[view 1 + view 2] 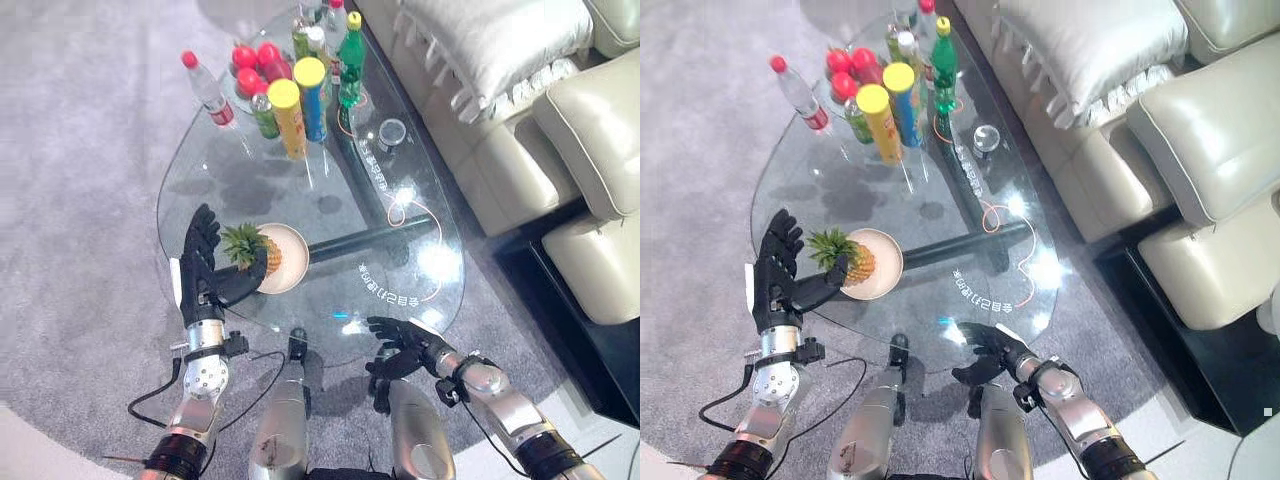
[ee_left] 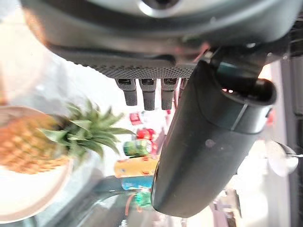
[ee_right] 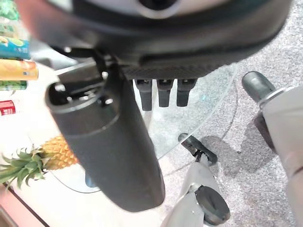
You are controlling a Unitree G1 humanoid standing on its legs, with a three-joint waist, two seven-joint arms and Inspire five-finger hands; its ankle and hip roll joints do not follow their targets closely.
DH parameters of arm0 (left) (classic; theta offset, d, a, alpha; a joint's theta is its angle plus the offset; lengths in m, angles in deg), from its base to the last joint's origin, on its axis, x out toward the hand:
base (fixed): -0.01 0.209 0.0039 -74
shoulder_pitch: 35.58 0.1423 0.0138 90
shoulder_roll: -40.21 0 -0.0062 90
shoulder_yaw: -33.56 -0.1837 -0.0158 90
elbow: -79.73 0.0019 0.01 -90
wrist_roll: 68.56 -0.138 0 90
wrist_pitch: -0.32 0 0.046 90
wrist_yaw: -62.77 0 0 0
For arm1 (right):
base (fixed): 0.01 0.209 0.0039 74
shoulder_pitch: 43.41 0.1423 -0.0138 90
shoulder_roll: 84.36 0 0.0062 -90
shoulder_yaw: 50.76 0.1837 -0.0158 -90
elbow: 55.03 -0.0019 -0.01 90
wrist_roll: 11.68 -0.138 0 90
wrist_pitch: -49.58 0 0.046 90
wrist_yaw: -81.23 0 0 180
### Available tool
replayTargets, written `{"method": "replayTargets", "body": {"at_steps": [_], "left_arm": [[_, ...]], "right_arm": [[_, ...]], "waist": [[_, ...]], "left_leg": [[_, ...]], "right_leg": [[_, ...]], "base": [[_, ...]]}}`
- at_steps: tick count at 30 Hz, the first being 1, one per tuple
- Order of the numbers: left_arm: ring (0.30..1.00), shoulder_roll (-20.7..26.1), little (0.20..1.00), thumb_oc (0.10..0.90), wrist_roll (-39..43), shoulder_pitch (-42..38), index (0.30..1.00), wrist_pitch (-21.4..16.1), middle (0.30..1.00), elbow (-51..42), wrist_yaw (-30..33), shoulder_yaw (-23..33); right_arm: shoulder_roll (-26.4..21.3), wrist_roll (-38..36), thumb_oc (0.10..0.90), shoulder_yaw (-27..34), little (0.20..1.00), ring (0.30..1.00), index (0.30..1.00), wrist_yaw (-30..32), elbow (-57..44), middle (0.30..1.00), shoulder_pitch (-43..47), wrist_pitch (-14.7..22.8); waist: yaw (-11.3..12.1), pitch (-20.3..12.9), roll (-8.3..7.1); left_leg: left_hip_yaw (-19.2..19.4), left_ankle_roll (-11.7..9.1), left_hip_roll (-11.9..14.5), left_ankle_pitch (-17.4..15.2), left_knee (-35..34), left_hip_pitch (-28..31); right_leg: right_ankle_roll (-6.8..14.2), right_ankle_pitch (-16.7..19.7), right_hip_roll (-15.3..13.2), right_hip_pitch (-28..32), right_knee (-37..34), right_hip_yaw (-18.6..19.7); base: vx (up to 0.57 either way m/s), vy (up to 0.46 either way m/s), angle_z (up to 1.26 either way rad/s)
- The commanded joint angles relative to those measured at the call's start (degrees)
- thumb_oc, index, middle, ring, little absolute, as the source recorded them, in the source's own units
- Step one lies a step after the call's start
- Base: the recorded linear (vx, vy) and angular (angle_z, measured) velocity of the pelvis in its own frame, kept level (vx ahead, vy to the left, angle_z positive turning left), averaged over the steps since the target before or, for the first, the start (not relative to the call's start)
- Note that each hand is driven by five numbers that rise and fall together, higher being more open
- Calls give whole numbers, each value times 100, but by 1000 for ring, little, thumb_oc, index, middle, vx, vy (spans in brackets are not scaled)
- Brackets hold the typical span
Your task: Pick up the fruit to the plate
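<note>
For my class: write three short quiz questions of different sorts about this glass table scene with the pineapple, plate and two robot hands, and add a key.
1. True or false: the pineapple lies on the plate.
2. Multiple choice: which hand is right beside the pineapple? A) the left hand B) the right hand C) neither
3. Fill in: the two tall cans with yellow lids stand at the table's ____ end from the robot, by the red fruit.

Key: 1. True; its leafy crown sticks out past the rim toward the left hand. 2. A; that hand is open, fingers straight, while the right hand hovers over the near edge of the glass table. 3. far.
</note>
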Motion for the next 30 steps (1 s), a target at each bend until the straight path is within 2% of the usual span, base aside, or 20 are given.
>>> {"method": "replayTargets", "body": {"at_steps": [1, 4, 8, 10, 11, 13, 20, 21, 24, 26, 28, 29, 30], "left_arm": [[900, 118, 900, 800, -42, 232, 900, -219, 900, 73, -312, 102], [900, 14, 900, 800, -196, 537, 900, -71, 900, 427, -503, 118], [900, -21, 900, 800, -339, 666, 900, 66, 900, 771, -758, 45], [900, -74, 900, 800, -404, 703, 900, 289, 900, 990, -927, -27], [900, -75, 900, 800, -424, 702, 900, 281, 900, 1046, -932, -55], [900, -113, 900, 800, -451, 697, 900, 439, 900, 1514, -1077, -197], [900, -298, 900, 800, -205, 664, 900, 849, 900, 2361, -1221, -175], [900, -404, 900, 800, 17, 632, 900, 1050, 900, 2796, -1452, -111], [900, -546, 900, 800, 339, 597, 900, 1514, 900, 3325, -1743, -36], [900, -638, 900, 800, 557, 592, 900, 1850, 900, 3900, -2149, 39], [900, -718, 900, 800, 508, 565, 900, 2449, 900, 4428, -2316, 93], [900, -753, 900, 800, 483, 543, 900, 2614, 900, 4671, -2367, 117], [900, -782, 900, 800, 473, 498, 900, 2969, 900, 4929, -2429, 150]], "right_arm": [[367, 222, 800, -101, 900, 900, 900, -254, 93, 900, -255, 327], [484, 322, 800, -78, 900, 900, 900, -311, 460, 900, -441, 313], [604, 411, 800, -2, 900, 900, 900, -259, 919, 900, -489, 373], [663, 441, 800, 25, 900, 900, 900, -162, 1163, 900, -484, 366], [674, 439, 800, 26, 900, 900, 900, -146, 1219, 900, -482, 381], [760, 417, 800, 53, 900, 900, 900, 20, 1728, 900, -432, 446], [905, 502, 800, 84, 900, 900, 900, 157, 2510, 900, -380, 593], [974, 524, 800, 88, 900, 900, 900, 161, 2876, 900, -336, 712], [1073, 512, 800, 80, 900, 900, 900, 175, 3221, 900, -268, 700], [1159, 463, 800, 102, 900, 900, 900, 184, 3676, 900, -207, 789], [1245, 380, 800, 153, 900, 900, 900, 191, 4063, 900, -157, 806], [1287, 341, 800, 167, 900, 900, 900, 188, 4198, 900, -140, 792], [1340, 260, 800, 180, 900, 900, 900, 173, 4352, 900, -116, 751]], "waist": [[15, -821, -486], [56, -1096, -504], [101, -1306, -485], [121, -1420, -469], [122, -1440, -464], [132, -1655, -416], [140, -1885, -359], [148, -1942, -340], [146, -2003, -329], [145, -2069, -330], [135, -2125, -332], [123, -2155, -334], [106, -2199, -335]], "left_leg": [[-168, -34, -180, -262, 4, 295], [-178, -58, -121, -230, -144, 533], [-177, -76, -84, -217, -243, 694], [-181, -81, -74, -194, -323, 770], [-178, -82, -69, -190, -341, 789], [-138, -98, -34, -183, -427, 920], [-95, -101, -13, -204, -471, 1029], [-93, -94, -17, -220, -471, 1048], [-97, -77, -20, -239, -471, 1078], [-91, -56, -34, -273, -471, 1132], [-79, -32, -42, -304, -471, 1181], [-65, -24, -40, -311, -471, 1198], [-48, -17, -33, -323, -471, 1217]], "right_leg": [[-43, 715, 82, 917, -1434, -123], [-52, 727, 77, 1189, -1573, -183], [-44, 755, 65, 1364, -1689, -239], [-35, 777, 60, 1450, -1765, -266], [-30, 781, 57, 1466, -1777, -272], [3, 813, 38, 1593, -1865, -317], [44, 851, -5, 1729, -1969, -350], [46, 844, -11, 1769, -1985, -353], [45, 810, -18, 1803, -1966, -357], [46, 787, -18, 1849, -1958, -354], [46, 769, -19, 1885, -1953, -340], [50, 769, -20, 1895, -1953, -329], [56, 767, -19, 1909, -1957, -313]], "base": [[66, -56, 17], [81, -51, 11], [49, -23, 12], [39, -20, 7], [56, -25, 5], [91, -18, 5], [36, -3, 5], [43, -11, 3], [35, -11, 2], [49, -15, 0], [50, -11, 0], [53, -5, 1], [54, -1, 2]]}}
